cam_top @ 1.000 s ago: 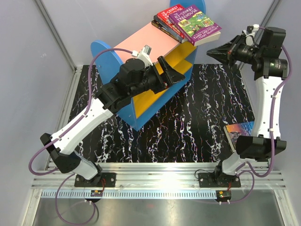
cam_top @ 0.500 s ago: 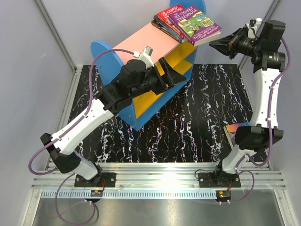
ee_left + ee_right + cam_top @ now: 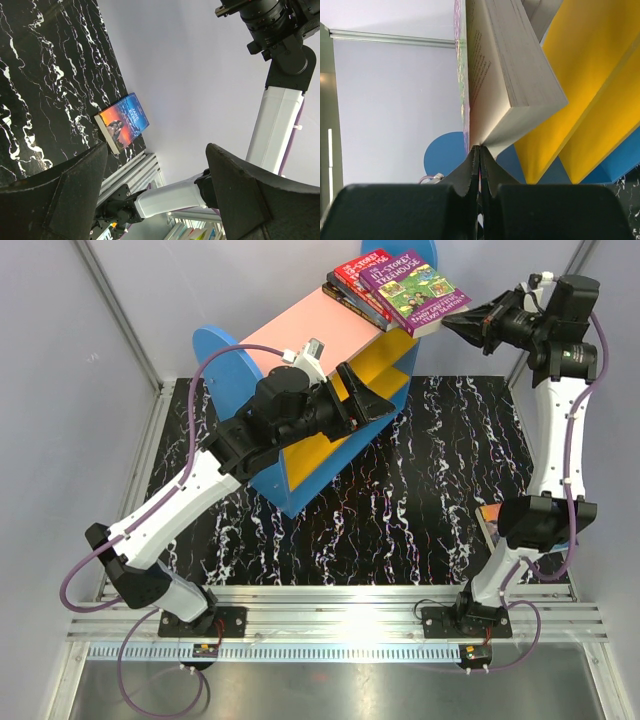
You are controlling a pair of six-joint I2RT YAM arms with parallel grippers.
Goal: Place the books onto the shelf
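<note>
Shelf holds a stack of three at the far end of its pink top board: purple book on top, red book under it, dark book at the bottom. The stack overhangs the board edge toward the right fingers.
Purple cover reads "STOREY TREEHOUSE". Red cover also shows "STOREY"; the rest is too small to read.
Right fingers are pressed together, tips touching the lower corner of the purple book. Can't tell whether they pinch the cover. The yellow boards sit just beyond and below those tips.
Left fingers are wide apart with nothing between them, held just in front of the yellow boards.
One more book, orange-and-blue cover, lies flat on the black marbled table at its edge, well beyond the left fingers and far below the right ones. Title unreadable. In the top view the right arm's elbow covers most of it.
</note>
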